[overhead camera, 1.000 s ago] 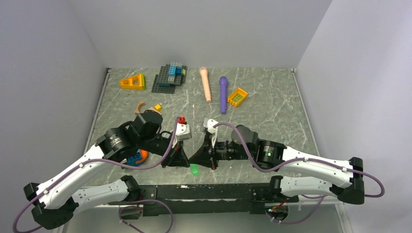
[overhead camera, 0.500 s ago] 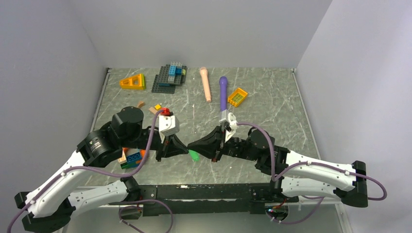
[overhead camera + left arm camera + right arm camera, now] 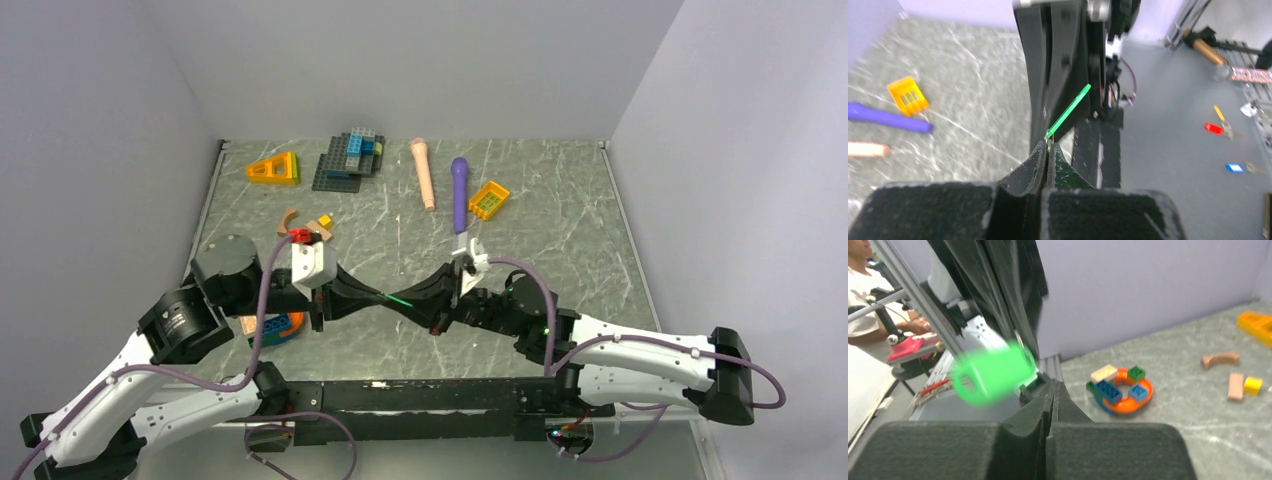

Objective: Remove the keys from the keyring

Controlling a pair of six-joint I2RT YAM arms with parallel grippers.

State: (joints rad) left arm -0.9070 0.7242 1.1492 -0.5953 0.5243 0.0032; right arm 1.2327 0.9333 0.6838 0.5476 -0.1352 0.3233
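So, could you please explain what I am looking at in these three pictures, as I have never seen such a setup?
These are two robot arms bolted at the near edge of a table. One picture looks down from above; the others come from a camera on each wrist. On it lie toy bricks, a yellow wedge, a peach stick and a purple stick. The left gripper is shut on the end of a green key; the right gripper is shut right beside it, on what I cannot tell.
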